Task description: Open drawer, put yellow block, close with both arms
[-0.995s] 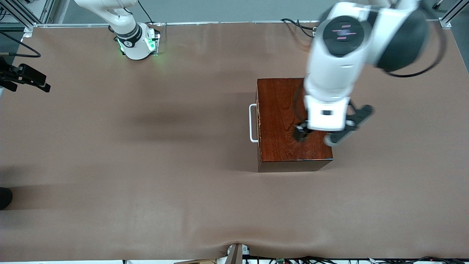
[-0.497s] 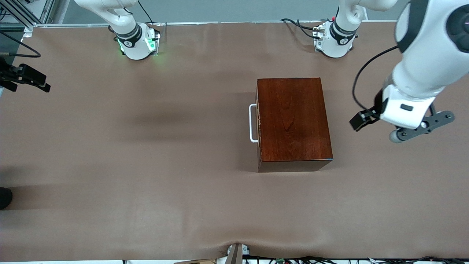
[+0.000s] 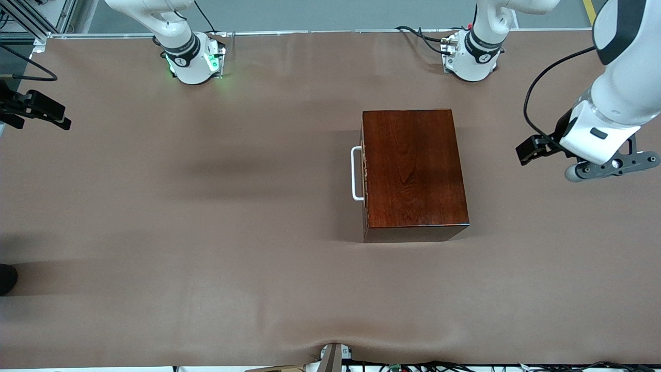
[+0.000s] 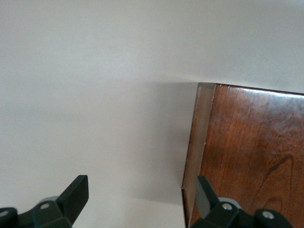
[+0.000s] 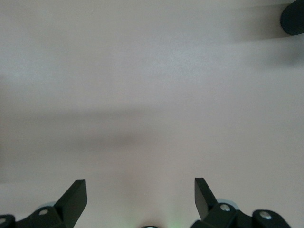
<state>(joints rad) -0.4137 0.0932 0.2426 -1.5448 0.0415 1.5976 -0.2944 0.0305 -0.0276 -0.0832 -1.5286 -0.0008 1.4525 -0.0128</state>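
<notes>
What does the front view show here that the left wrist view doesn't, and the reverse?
Only the front view shows the drawer's white handle, both arm bases, and the left arm held over bare table at its own end, off the box. Only the left wrist view shows up close the left gripper with its fingers spread open and nothing between them. Both show the dark wooden box and the brown table. No yellow block appears in either.

A brown table cover (image 3: 206,232); black camera mount (image 3: 36,109) at the right arm's end
</notes>
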